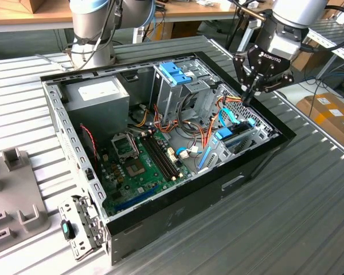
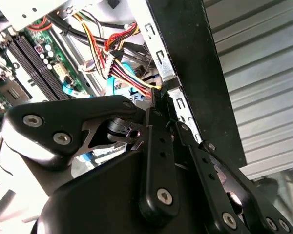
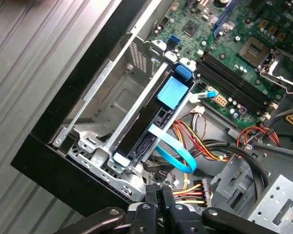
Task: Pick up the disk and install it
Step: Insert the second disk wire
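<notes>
The disk (image 3: 151, 122) sits on edge in the metal drive bay (image 3: 95, 141) at the corner of the open computer case (image 1: 178, 220), its dark body framed by blue side rails and a blue tab at one end; in the exterior view it appears right of centre (image 1: 235, 136), just inside the case's black wall. A light blue ribbon cable (image 3: 178, 151) curves from the disk's lower end toward the case interior. The arm enters the exterior view from the upper right and angles down and leftward, with the hand (image 1: 247, 94) pointing straight down into the case just beside the drive bay. The hand is clenched: in both wrist views the two black fingers (image 3: 158, 197) lie nearly together with a small gap and grasp power wires. The fingertips grip a bundle of red, yellow and black power wires (image 3: 190, 192) beside the bay, apart from the disk. In the second wrist view the closed fingers (image 2: 158, 146) line up along the case's perforated metal edge. The green motherboard (image 1: 140, 166) occupies the case floor left of centre, and a tall metal cage with a blue bracket (image 1: 173, 73) stands above centre. The case rests on a ribbed metal counter (image 1: 309, 217). Print on the hand's body reads "ROBOTIQ".
</notes>
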{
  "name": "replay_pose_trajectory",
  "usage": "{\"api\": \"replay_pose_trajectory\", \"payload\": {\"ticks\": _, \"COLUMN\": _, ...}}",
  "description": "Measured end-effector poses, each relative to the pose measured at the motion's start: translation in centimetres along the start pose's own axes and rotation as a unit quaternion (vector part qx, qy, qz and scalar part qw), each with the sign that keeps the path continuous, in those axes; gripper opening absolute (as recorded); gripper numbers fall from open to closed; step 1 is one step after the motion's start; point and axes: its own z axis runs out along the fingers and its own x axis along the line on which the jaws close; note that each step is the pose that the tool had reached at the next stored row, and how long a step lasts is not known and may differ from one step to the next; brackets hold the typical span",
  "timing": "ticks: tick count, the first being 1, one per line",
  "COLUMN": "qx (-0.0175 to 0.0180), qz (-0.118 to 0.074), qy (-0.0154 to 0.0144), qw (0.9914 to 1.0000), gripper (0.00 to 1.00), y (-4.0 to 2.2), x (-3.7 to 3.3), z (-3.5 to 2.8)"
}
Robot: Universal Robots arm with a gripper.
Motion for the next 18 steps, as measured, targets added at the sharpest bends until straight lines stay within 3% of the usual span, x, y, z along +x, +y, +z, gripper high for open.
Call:
{"api": "replay_pose_trajectory", "payload": {"ticks": 4, "qx": -0.0005, "qz": 0.033, "qy": -0.0002, "qw": 0.99944, "gripper": 0.16, "y": 0.0, "x": 0.0, "z": 0.03}}
{"api": "replay_pose_trajectory", "payload": {"ticks": 7, "qx": -0.0008, "qz": 0.06, "qy": -0.0004, "qw": 0.99821, "gripper": 0.16, "y": 0.0, "x": 0.0, "z": 0.05}}
{"api": "replay_pose_trajectory", "payload": {"ticks": 10, "qx": -0.0014, "qz": 0.101, "qy": -0.0007, "qw": 0.99489, "gripper": 0.16, "y": 0.0, "x": 0.0, "z": 0.1}}
{"api": "replay_pose_trajectory", "payload": {"ticks": 12, "qx": -0.0016, "qz": 0.114, "qy": -0.0008, "qw": 0.99344, "gripper": 0.16, "y": 0.0, "x": 0.0, "z": 0.11}}
{"api": "replay_pose_trajectory", "payload": {"ticks": 13, "qx": -0.0017, "qz": 0.125, "qy": -0.0008, "qw": 0.9921, "gripper": 0.16, "y": 0.0, "x": 0.0, "z": 0.12}}
{"api": "replay_pose_trajectory", "payload": {"ticks": 14, "qx": -0.002, "qz": 0.141, "qy": -0.0009, "qw": 0.99006, "gripper": 0.16, "y": 0.0, "x": 0.0, "z": 0.14}}
{"api": "replay_pose_trajectory", "payload": {"ticks": 15, "qx": -0.0021, "qz": 0.151, "qy": -0.001, "qw": 0.98857, "gripper": 0.16, "y": 0.0, "x": 0.0, "z": 0.16}}
{"api": "replay_pose_trajectory", "payload": {"ticks": 17, "qx": -0.0023, "qz": 0.165, "qy": -0.0011, "qw": 0.98626, "gripper": 0.16, "y": 0.0, "x": 0.0, "z": 0.17}}
{"api": "replay_pose_trajectory", "payload": {"ticks": 18, "qx": -0.0025, "qz": 0.177, "qy": -0.0012, "qw": 0.98418, "gripper": 0.16, "y": 0.0, "x": 0.0, "z": 0.19}}
